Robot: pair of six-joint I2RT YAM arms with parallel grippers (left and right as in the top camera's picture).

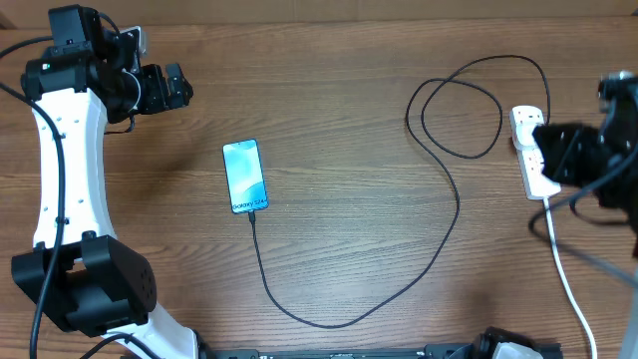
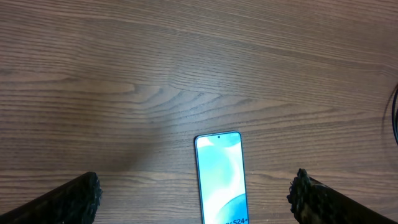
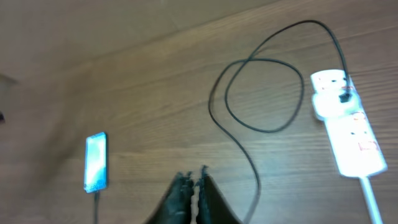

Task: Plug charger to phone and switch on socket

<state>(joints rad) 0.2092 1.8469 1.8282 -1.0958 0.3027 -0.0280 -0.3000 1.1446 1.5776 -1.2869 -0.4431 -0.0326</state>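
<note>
At the right edge of the table [image 1: 349, 80], the socket [image 3: 348, 137] lies with the charger [image 1: 457, 209] plug seated in its second outlet from the far end. The cable loops across to the phone [image 1: 245, 176], left of centre, where its tip appears to meet the lower edge.

Right claw [image 3: 194, 183]: clenched, empty, well clear of the socket. Left claw [image 1: 181, 88]: fully released, well apart from the phone. Switch position cannot be read.

Probable hazards:
- A clenched claw pressing off-centre may skid the unanchored socket instead of tripping its switch.
- That shift would tug the cable and could unseat the tip from the phone.
- Contact with the plug could loosen it.
</note>
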